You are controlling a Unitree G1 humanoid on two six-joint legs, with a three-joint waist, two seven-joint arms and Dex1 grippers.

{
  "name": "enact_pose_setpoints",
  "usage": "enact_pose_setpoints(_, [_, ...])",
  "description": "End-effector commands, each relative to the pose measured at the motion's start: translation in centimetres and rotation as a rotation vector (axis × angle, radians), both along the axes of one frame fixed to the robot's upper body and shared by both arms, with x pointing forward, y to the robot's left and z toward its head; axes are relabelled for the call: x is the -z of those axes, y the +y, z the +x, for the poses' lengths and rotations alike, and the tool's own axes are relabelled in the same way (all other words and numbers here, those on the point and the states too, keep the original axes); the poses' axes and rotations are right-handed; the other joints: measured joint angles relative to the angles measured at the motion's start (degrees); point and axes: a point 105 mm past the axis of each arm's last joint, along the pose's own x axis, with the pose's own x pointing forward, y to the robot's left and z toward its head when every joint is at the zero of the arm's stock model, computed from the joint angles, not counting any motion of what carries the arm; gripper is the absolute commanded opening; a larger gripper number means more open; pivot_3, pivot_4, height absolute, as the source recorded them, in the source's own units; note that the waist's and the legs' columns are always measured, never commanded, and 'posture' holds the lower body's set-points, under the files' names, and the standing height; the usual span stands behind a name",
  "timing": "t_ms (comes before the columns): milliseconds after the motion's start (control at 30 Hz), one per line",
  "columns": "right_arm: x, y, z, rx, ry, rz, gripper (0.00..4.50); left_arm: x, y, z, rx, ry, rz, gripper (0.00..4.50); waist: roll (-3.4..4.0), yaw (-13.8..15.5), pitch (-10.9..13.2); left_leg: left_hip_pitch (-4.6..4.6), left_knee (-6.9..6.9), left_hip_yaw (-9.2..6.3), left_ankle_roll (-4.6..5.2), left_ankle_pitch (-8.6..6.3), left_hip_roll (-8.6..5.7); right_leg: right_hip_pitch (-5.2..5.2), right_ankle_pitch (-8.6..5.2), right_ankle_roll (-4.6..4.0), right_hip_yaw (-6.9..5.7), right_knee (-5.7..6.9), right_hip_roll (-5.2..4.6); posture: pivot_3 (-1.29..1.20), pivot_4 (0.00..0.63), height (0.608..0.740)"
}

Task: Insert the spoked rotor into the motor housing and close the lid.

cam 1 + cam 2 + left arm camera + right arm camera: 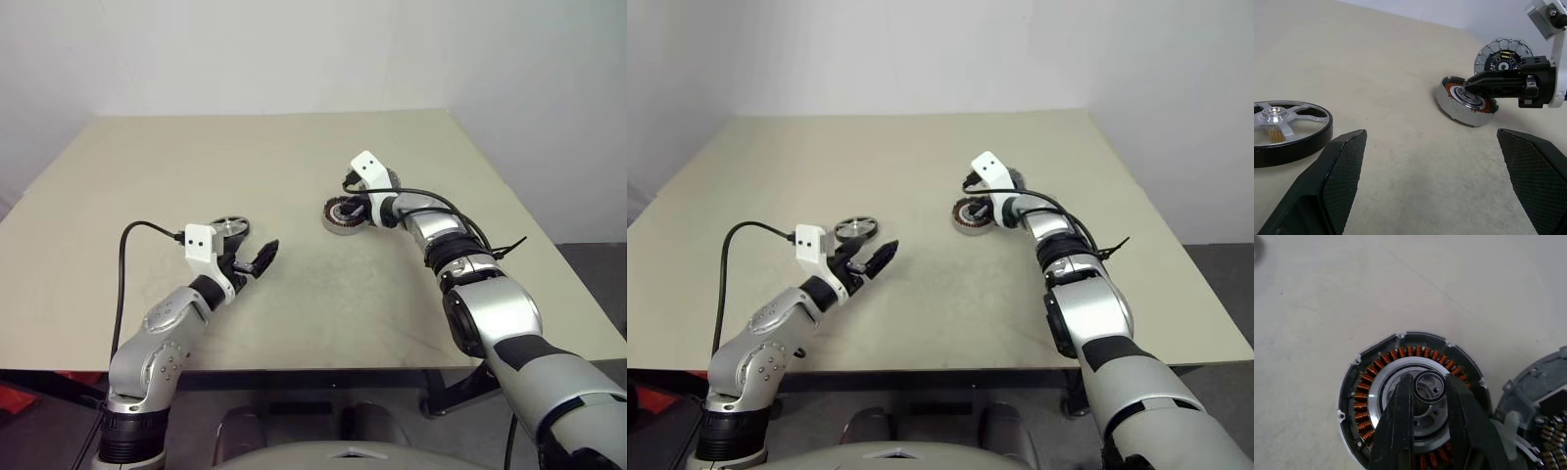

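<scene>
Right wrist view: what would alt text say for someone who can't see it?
Two black fingers pinch a thin metal ring over the hub of the motor housing, ringed with copper windings, on a beige table. The lid lies beside it.

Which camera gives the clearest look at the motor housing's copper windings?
The right wrist view: the motor housing is seen from above, windings ringing the hub. The left wrist view shows it tilted, side-on; both eye views show it small, beside the right gripper.
</scene>
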Motion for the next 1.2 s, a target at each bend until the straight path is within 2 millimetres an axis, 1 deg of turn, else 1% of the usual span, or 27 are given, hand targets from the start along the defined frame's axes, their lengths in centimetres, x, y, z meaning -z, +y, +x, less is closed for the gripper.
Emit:
enact_pose_setpoints(33, [-1.7,-0.1,0.4,-0.01,-0.055,0.002,0.75,-1.1,0.0,0.1,0.002,-0.047,0.002,4.5,0.0,0.0,0.0,0.0,0.0,0.0,0.0,0.0,0.0,0.0,0.0,0.0,0.0,0.0,0.0,0.0,0.0,0.74])
enact_pose_setpoints(500, [-0.7,0.3,-0.3,-0.032,-0.027,-0.004,0.75,-1.0,0.0,0.1,0.001,-0.045,0.002,4.5,0.0,0.0,0.0,0.01,0.0,0.0,0.0,0.0,0.0,0.0,0.0,0.0,0.0,0.01,0.0,0.0,0.0,0.74])
enact_pose_setpoints(700, [-0.7,0.5,-0.3,-0.036,-0.022,-0.002,0.75,-1.0,0.0,0.1,0.0,-0.045,0.004,4.5,0.0,0.0,0.0,0.0,0.0,0.0,-0.01,0.01,0.0,0.0,0.0,0.0,0.0,0.0,0.0,0.0,0.0,0.74])
enact_pose_setpoints(833, [0.0,0.4,-0.5,-0.031,-0.007,-0.01,0.75,-1.1,0.1,0.1,-0.001,-0.046,0.005,4.5,0.0,0.0,0.0,0.01,0.0,0.0,-0.01,0.01,0.0,0.0,0.0,0.0,0.0,0.01,0.0,0.0,0.0,0.74])
enact_pose_setpoints(1200, [-0.1,0.8,-0.4,-0.031,-0.011,-0.002,0.75,-1.0,0.1,0.2,-0.001,-0.048,0.004,4.5,0.0,-0.2,0.0,0.03,0.01,0.0,-0.01,0.01,0.0,0.0,0.0,0.0,0.01,0.02,0.0,0.0,0.0,0.74])
